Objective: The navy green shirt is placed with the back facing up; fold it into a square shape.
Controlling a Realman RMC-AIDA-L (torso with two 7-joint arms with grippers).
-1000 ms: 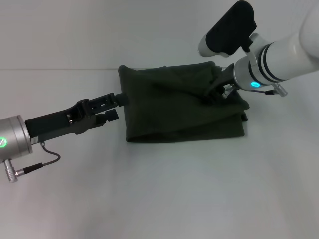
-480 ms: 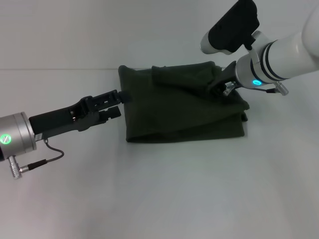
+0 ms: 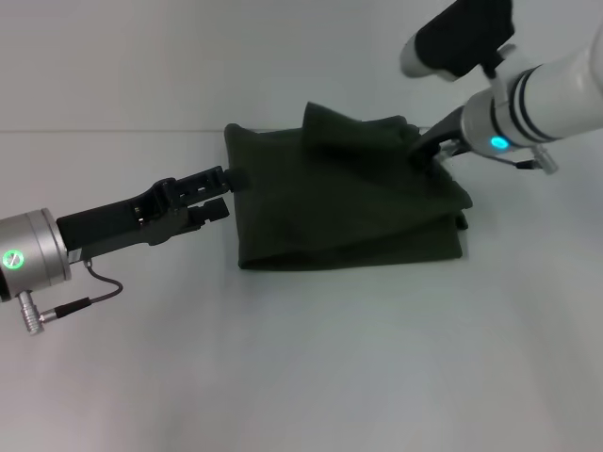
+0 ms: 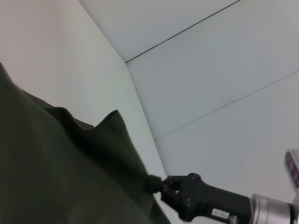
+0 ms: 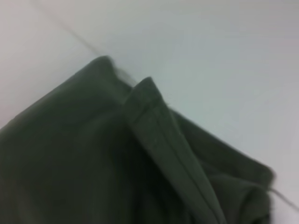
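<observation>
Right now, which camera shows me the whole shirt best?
The head view: it shows the whole folded shirt, with the left gripper at one edge and the right gripper at the far corner. Both wrist views show only part of the shirt, never the whole outline.

Navy green shirt (image 3: 344,202): dark olive, plain side up, folded into rough rectangle, wrinkled. Far fold edge lifted into a peak beside right gripper (image 3: 421,155), which pinches cloth. Left gripper (image 3: 229,191) touches shirt's left edge.
</observation>
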